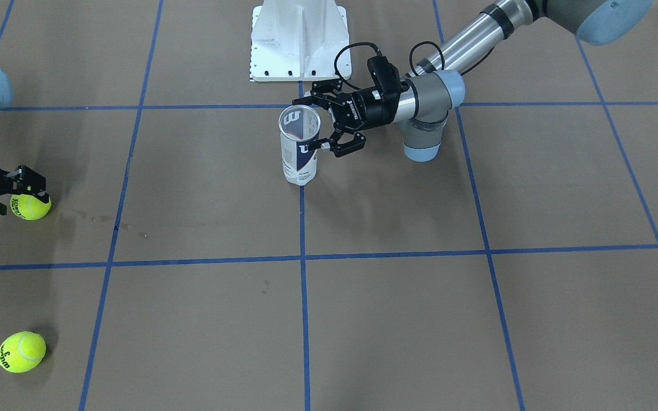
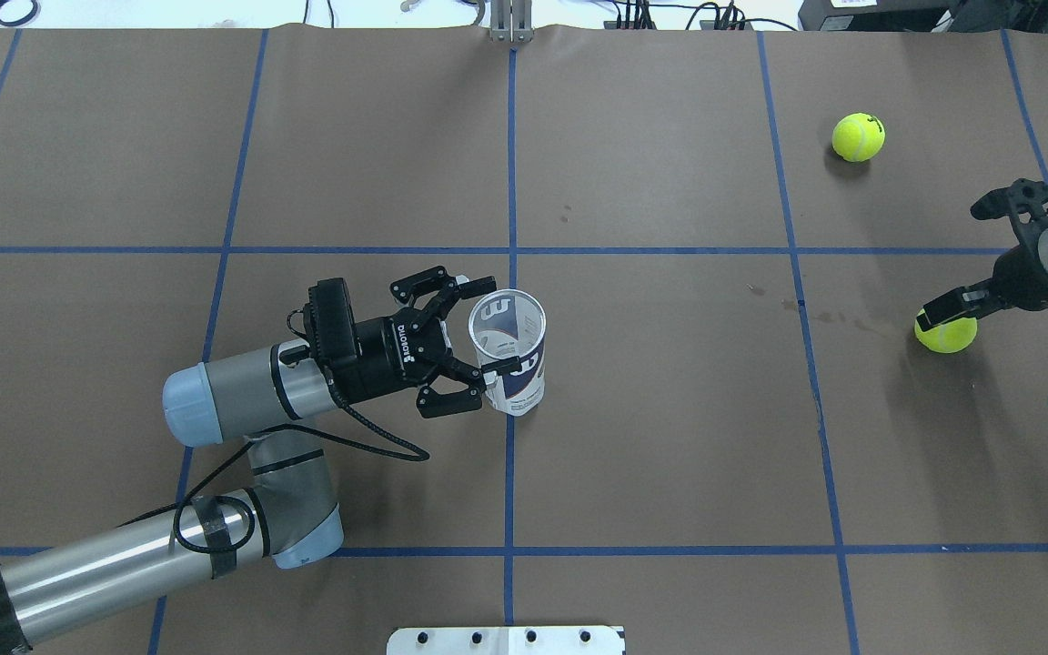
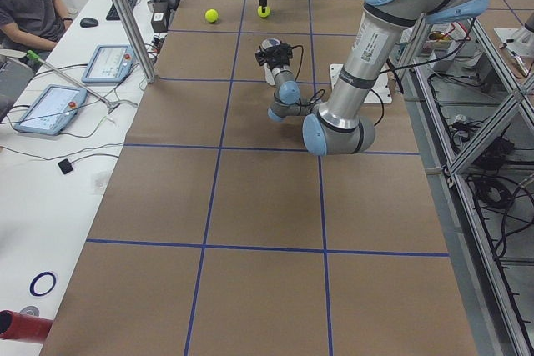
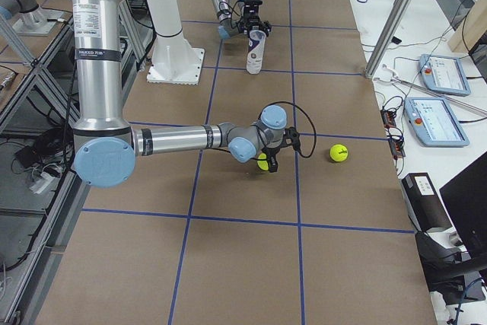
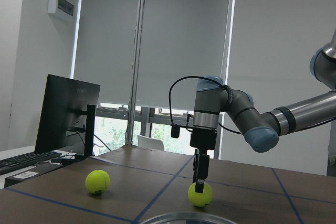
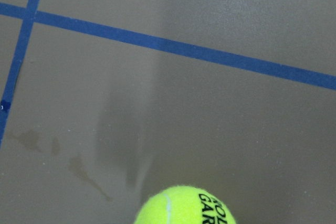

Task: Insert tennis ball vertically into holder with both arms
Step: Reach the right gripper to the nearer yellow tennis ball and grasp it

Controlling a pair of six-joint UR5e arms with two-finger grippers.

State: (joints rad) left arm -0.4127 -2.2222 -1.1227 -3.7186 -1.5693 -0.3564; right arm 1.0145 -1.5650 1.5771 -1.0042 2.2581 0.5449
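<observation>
clock frame: i read the clock on the overhead view, with 12 pointing away from the robot's base.
holder [image 2: 513, 364]: it stands upright with its open mouth up, near the middle of the tabletop [image 2: 670, 437]. it sits on the blue tape line [image 2: 511, 164] that runs from 12 to 6. the white and navy label faces 6.
left end effector [image 2: 495, 326]: it reaches in level from the holder's 9 o'clock. it is open about as wide as the holder and only brackets it. its fingers [image 2: 465, 280] sit at the holder's 12 and 6 o'clock sides, against the clear wall just under the rim.
left arm [image 2: 242, 391]: it comes in from the 8 o'clock corner, with the wrist lying flat above the tabletop.
tennis ball [image 2: 948, 337]: it is at the holder's 3 o'clock, well apart, and sits on the tabletop. i see black lettering on it in the right wrist view.
right end effector [image 5: 200, 184]: it points straight down onto this tennis ball, with the fingertips at the ball's upper half. i cannot tell whether they clamp the ball or only bracket it.
right arm [image 4: 183, 138]: it is stretched out low toward the tennis ball.
second tennis ball [image 2: 858, 136]: it lies loose at 11 o'clock of the first one, apart from it.
white pedestal [image 1: 300, 40]: it is at the 6 o'clock edge, on the centre tape line.
</observation>
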